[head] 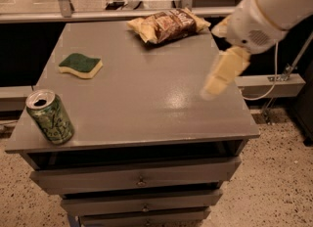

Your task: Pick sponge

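Observation:
The sponge (80, 65), dark green on top over pale yellow foam, lies flat on the left side of the grey cabinet top (142, 94). My gripper (211, 90) hangs from the white arm (274, 6) over the right part of the top, pointing down and to the left. It is far to the right of the sponge and holds nothing that I can see.
A green drink can (50, 117) stands at the front left corner. A brown-and-yellow chip bag (168, 24) lies at the back middle. Drawers (139, 179) sit below the top. A rail and a cable run behind and to the right.

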`<state>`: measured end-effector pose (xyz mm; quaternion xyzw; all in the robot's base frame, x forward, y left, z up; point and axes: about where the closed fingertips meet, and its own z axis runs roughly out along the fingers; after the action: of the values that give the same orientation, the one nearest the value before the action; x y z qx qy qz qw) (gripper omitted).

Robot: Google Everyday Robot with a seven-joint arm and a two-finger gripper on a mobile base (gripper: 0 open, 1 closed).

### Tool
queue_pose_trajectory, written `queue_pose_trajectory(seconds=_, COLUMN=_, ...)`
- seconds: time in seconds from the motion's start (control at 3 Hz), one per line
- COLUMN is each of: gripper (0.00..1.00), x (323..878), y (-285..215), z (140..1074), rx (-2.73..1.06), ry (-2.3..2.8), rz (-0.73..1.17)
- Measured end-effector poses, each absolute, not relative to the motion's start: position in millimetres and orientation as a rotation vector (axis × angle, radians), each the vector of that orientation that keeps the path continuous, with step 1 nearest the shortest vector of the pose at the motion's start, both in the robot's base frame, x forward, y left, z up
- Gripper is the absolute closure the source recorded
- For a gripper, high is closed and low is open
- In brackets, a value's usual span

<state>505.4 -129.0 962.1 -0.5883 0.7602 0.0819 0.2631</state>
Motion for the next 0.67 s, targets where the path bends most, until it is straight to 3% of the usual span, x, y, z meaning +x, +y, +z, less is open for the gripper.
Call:
queue_pose_trajectory(seconds=0.33, gripper=0.00, x=525.8, y=-65.3, z=968.2, rx=-1.544, ry=1.926, rz=0.369)
queue_pose_trajectory(seconds=0.67, gripper=0.00, x=525.7, y=-65.3, z=968.2, rx=-1.544, ry=1.926, rz=0.369)
